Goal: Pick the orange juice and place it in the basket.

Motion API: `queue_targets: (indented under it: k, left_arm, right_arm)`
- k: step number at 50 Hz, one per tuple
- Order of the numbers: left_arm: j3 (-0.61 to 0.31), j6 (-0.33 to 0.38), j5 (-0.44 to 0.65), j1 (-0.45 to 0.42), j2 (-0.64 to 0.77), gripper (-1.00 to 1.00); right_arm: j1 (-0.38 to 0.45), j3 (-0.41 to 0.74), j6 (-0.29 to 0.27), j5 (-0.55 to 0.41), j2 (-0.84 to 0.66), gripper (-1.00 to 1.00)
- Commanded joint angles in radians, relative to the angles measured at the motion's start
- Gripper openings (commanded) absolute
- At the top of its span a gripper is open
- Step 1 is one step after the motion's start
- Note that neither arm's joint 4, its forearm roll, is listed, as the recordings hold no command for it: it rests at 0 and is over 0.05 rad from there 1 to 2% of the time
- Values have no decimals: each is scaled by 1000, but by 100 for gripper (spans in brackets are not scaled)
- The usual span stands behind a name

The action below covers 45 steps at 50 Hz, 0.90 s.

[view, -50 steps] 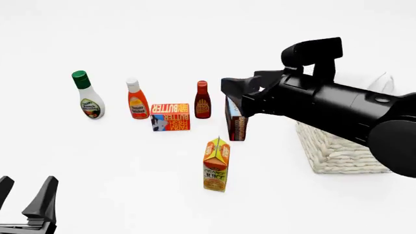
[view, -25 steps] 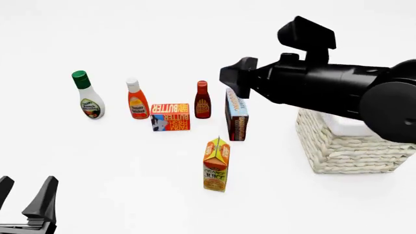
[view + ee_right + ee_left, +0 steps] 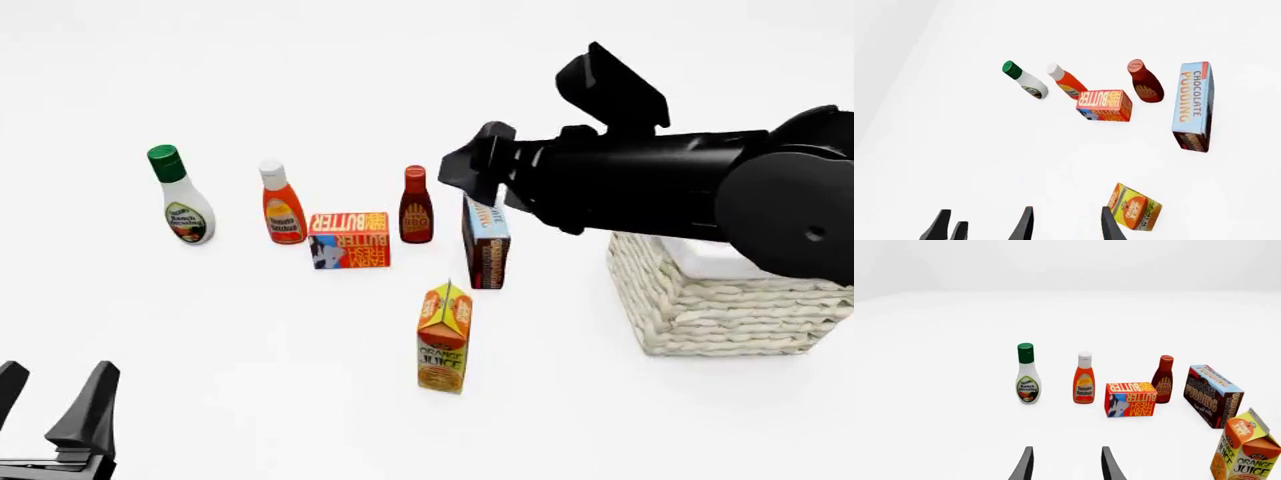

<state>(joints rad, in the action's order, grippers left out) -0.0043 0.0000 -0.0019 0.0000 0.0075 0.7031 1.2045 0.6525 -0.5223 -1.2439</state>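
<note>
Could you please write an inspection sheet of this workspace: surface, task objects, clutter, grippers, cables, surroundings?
Surface: plain white table.
Job's things: orange juice upright, free of both grippers; basket to its right, partly hidden by the right arm.
Clutter: ranch dressing bottle, ketchup bottle, butter box, BBQ sauce bottle, chocolate pudding box, all behind the juice.
Grippers: left gripper open, low, holding nothing; right gripper open, raised above the table, holding nothing.
Cables: nothing seen.
Surroundings: nothing seen beyond white background.
</note>
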Motion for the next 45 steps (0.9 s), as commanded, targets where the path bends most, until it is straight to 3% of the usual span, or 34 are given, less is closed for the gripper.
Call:
queue_targets:
  k: [1, 15, 22, 23, 45]
  left_arm:
    - [0, 0, 0, 0, 0, 100]
    - [0, 0, 0, 0, 0, 100]
    - [0, 0, 0, 0, 0, 100]
    - [0, 0, 0, 0, 0, 100]
    - [0, 0, 0, 0, 0, 100]
  right_arm:
    - [17, -18, 113, 11, -38, 100]
    - [-21, -23, 139, 33, -77, 100]
    - [2, -32, 195, 19, -139, 100]
    - [-4, 41, 190, -103, -171, 100]
    - [-31, 123, 154, -156, -227, 100]
